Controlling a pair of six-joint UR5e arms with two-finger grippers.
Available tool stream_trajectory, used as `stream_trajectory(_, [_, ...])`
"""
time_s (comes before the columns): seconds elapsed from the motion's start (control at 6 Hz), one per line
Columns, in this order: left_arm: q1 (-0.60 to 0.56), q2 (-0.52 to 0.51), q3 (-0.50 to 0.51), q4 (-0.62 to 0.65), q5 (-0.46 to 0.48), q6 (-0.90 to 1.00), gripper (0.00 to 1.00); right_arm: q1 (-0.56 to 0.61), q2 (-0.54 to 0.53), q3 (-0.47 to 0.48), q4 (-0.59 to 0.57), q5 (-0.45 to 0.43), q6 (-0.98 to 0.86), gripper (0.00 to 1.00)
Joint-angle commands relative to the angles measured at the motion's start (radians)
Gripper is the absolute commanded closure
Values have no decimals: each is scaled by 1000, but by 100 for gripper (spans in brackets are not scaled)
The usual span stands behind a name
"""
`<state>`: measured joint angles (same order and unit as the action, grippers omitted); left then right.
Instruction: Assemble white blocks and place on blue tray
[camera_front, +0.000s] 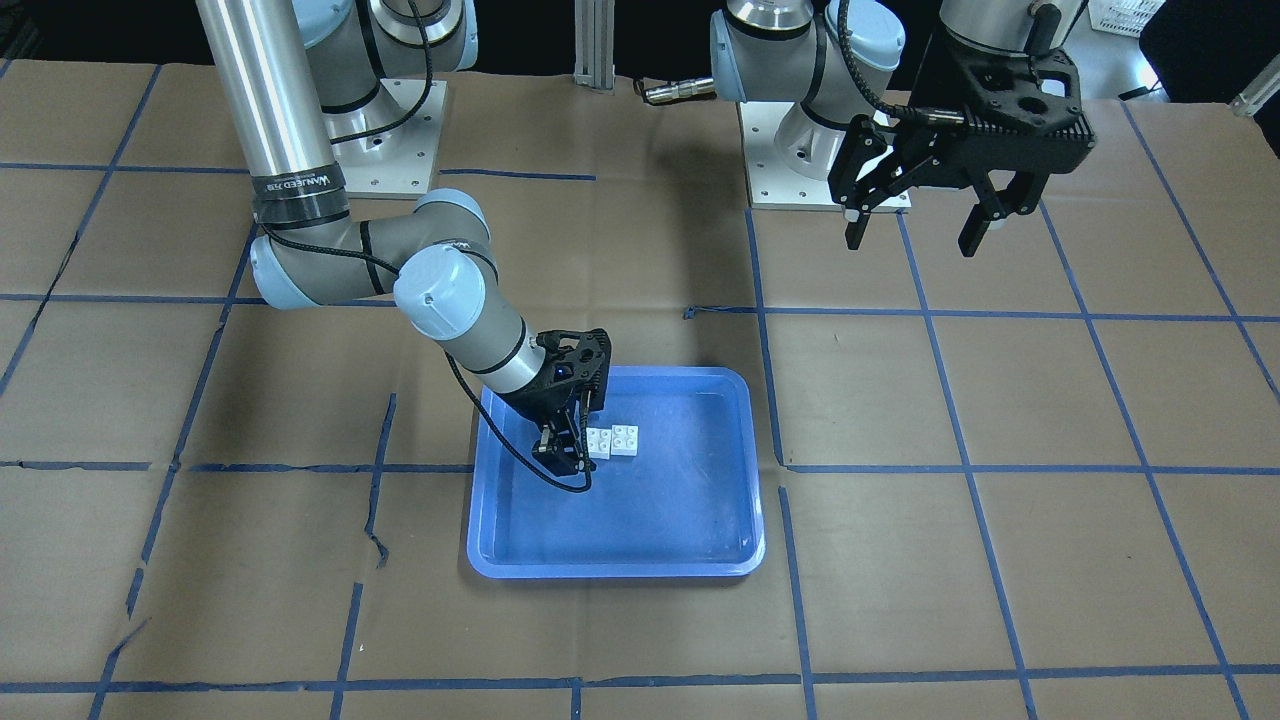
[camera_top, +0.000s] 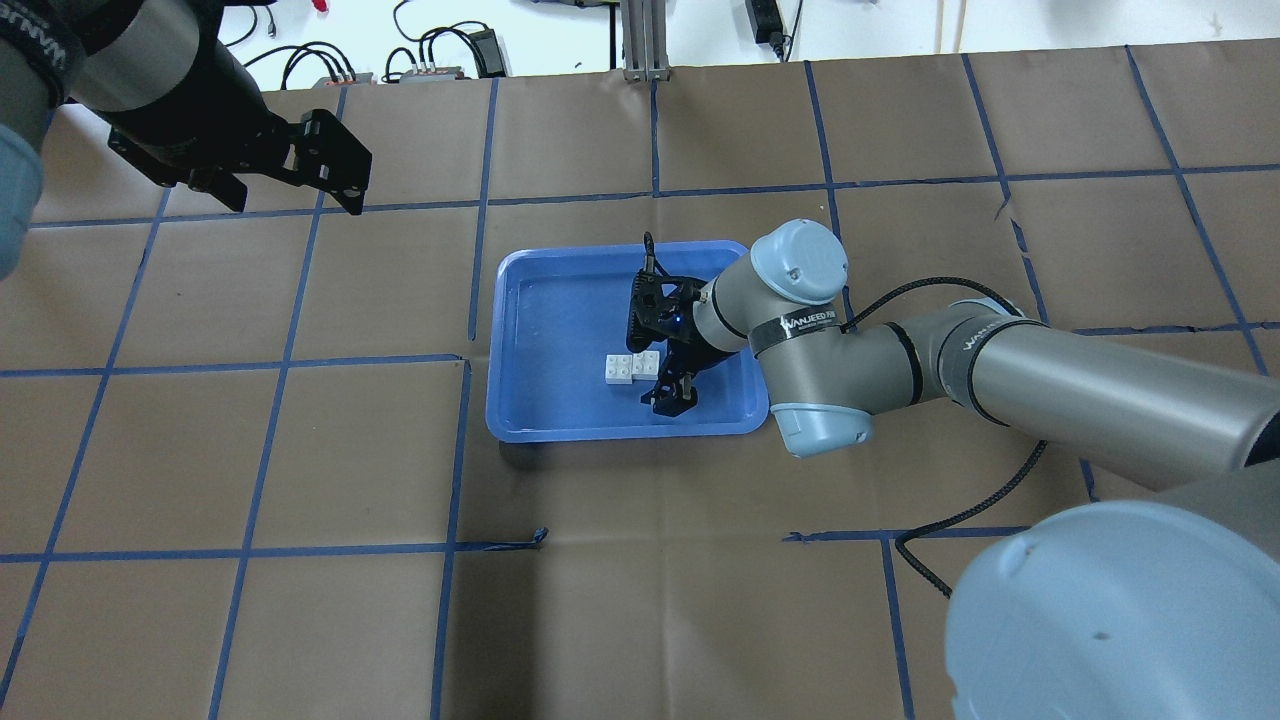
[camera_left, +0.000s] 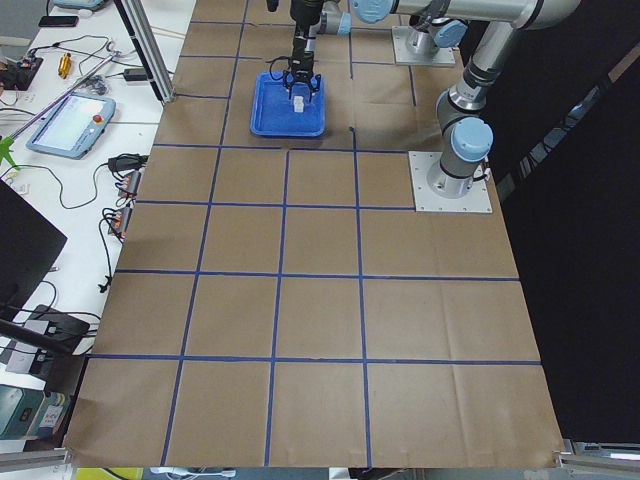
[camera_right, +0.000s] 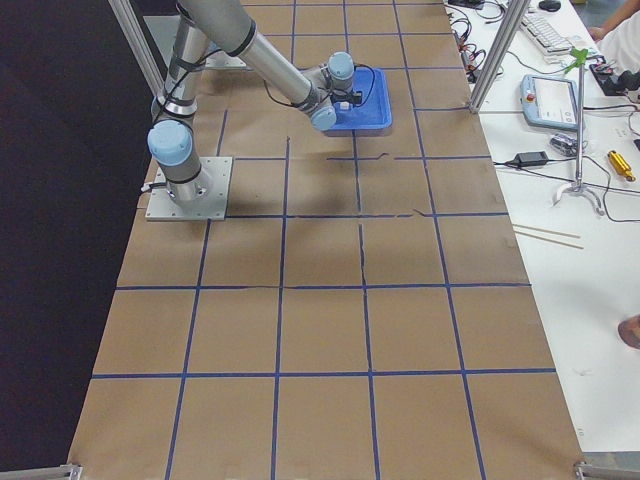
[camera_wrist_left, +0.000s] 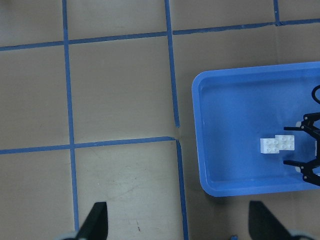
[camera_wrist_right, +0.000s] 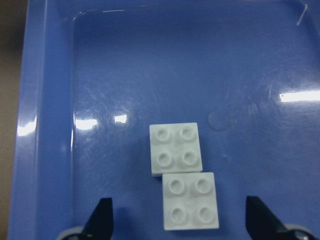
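The two white blocks (camera_front: 613, 441) lie together in the blue tray (camera_front: 650, 520), offset from each other with studs up. They also show in the right wrist view (camera_wrist_right: 182, 182) and the overhead view (camera_top: 630, 367). My right gripper (camera_front: 577, 432) hangs low over the tray, open, with a finger on either side of the blocks and not touching them (camera_wrist_right: 181, 225). My left gripper (camera_front: 912, 240) (camera_top: 295, 200) is open and empty, raised high and far from the tray. In the left wrist view the blocks (camera_wrist_left: 277, 145) and the tray (camera_wrist_left: 225, 150) lie at the right.
The table is covered in brown paper with a blue tape grid (camera_top: 470, 360). The two arm bases (camera_front: 825, 170) stand at the robot's side of the table. A side bench with cables and a pendant (camera_left: 75, 125) runs along the far edge.
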<state>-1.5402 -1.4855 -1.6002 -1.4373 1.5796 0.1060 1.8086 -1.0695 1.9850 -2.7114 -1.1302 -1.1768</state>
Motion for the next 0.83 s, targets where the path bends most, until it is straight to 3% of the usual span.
stream_trajectory(0.0, [-1, 2, -3, -5, -1, -5, 1, 0, -6, 0, 2, -2, 35, 0])
stream_trajectory(0.33, [-4, -10, -3, 3, -1, 0, 1, -2, -32, 0, 21, -3, 97, 0])
stream_trajectory(0.67, [0, 7, -4, -8, 2, 0, 1, -20, -175, -12, 300, -14, 103, 0])
